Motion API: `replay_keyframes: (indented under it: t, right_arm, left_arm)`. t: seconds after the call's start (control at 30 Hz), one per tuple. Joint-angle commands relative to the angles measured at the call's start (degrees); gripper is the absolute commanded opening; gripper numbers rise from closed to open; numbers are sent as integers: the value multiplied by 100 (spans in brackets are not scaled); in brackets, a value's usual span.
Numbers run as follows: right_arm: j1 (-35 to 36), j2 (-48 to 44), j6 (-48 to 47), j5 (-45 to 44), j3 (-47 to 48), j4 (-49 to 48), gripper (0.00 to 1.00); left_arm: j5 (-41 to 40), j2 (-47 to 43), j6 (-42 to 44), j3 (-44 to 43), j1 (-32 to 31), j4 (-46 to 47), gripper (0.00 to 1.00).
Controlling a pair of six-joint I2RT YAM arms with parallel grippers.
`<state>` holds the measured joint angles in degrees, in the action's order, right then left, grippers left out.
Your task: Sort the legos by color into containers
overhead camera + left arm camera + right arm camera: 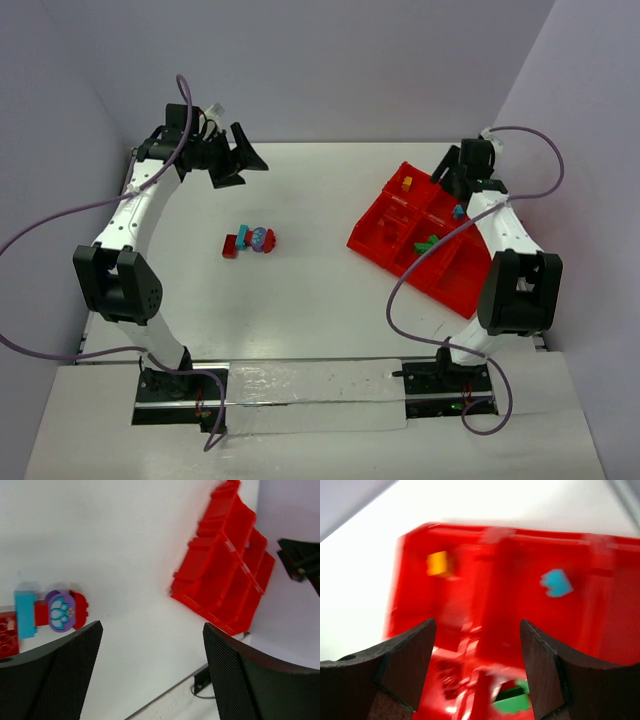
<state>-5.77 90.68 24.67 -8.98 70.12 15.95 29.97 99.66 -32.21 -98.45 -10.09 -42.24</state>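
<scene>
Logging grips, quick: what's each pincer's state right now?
Left pincer: open, empty.
Right pincer: open, empty, above the tray.

We see a robotics lab test cell: a white table (330, 300) boxed in by plain pale walls (330, 60), a left arm (127, 213) and a right arm (502, 228) bolted at its near edge, purple cables (388, 300) looping loose, with toy bricks (250, 241) and a red sorting tray (370, 240) as props.
</scene>
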Motion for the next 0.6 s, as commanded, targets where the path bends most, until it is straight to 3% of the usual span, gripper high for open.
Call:
replay_keyframes:
  t: [0.0,0.13,0.23,0.57]
  right_arm:
    - [977,-544,-386,382,480,-28,75]
    - [1727,-545,-586,484,678,66,75]
    - [2600,-391,-711,873,882,49,76]
    - [3480,219,-794,1235,1267,297,77]
  left_arm:
    - [-975,-179,78,11,-20,-286,88]
    - [-1607,-230,107,205,-28,-469,87]
    - [-2594,-271,162,489,-82,-627,85]
    - [-3630,106,-183,1389,-489,-583,73]
